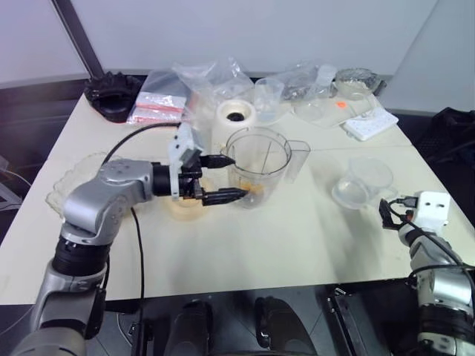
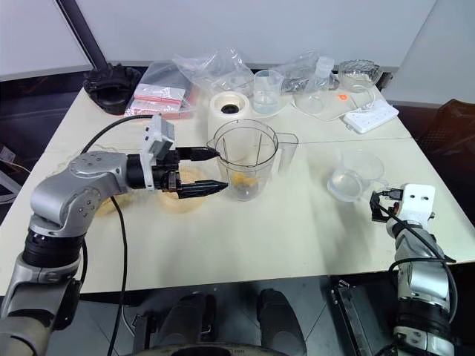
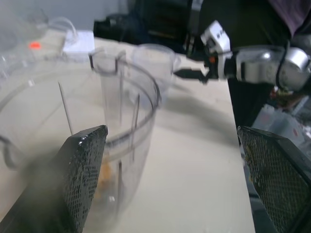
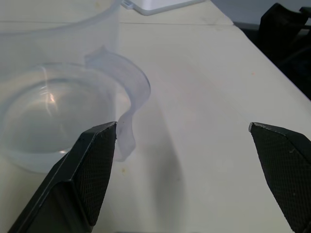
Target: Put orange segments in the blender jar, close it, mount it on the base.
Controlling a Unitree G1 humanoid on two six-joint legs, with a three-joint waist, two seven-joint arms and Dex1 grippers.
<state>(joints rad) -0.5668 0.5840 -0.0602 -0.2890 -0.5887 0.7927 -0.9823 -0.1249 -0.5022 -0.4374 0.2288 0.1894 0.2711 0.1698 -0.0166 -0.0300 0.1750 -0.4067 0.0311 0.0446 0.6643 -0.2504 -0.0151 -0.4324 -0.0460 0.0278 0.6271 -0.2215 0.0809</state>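
Orange segments [image 2: 243, 180] lie as a small heap in the bottom of the blender jar [image 1: 257, 167], which stands upright and uncovered near the middle of the table [image 1: 245, 245].

Nearest the robot, the front strip of the table is bare. The right gripper [image 1: 389, 216] hovers low at the table's near right corner, close to the right edge, its fingers spread wide and holding nothing. Just beyond it stands a small clear measuring cup [image 2: 357, 175], empty as far as can be told; the right wrist view shows the cup's curved handle [image 4: 129, 104] close by one finger [image 4: 90, 172], not touching it, with open tabletop running on toward the far edge.

The left gripper [image 1: 223, 178] reaches sideways at the jar, fingers wide apart, one tip at the jar's rim and the other beside its lower wall; whether they touch it I cannot tell. The left wrist view looks across the jar's open mouth to the right gripper. Under the left arm lies a round pale-orange lid [image 1: 184, 207], and a scalloped glass bowl [image 1: 65, 182] sits by the left edge.

Behind the jar stands the base [image 1: 235, 119], dark socket up, just apart from it. Farthest back, clear bags [image 1: 211, 78], a tall clear cup [image 1: 268, 100] and a black object [image 1: 113, 95] crowd the far edge.
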